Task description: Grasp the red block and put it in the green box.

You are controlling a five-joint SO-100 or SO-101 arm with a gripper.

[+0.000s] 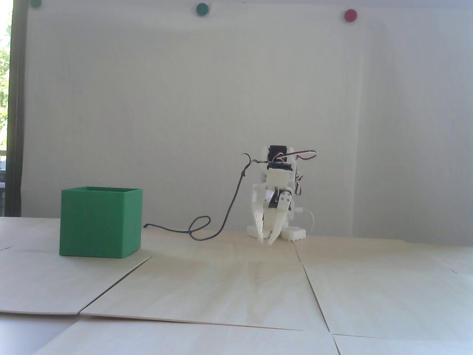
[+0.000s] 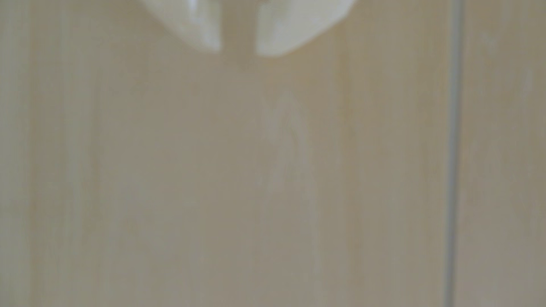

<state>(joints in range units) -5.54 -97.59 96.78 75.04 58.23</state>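
Observation:
The green box (image 1: 100, 222) stands on the pale wooden table at the left of the fixed view, its top open. The red block shows in neither view. My white arm is folded low at the back of the table, right of the box. The gripper (image 1: 267, 242) points down at a slant, its tips just above the wood. In the wrist view the gripper (image 2: 238, 51) enters from the top edge as two blurred white fingertips (image 2: 283, 35). A narrow gap lies between them, with only bare wood showing through it. The box is far to the left of the gripper in the fixed view.
A dark cable (image 1: 207, 226) loops over the table between box and arm. The table is made of wooden panels (image 1: 207, 288) with seams; one seam (image 2: 454, 177) runs down the right of the wrist view. Green and red dots (image 1: 350, 15) sit high on the white wall.

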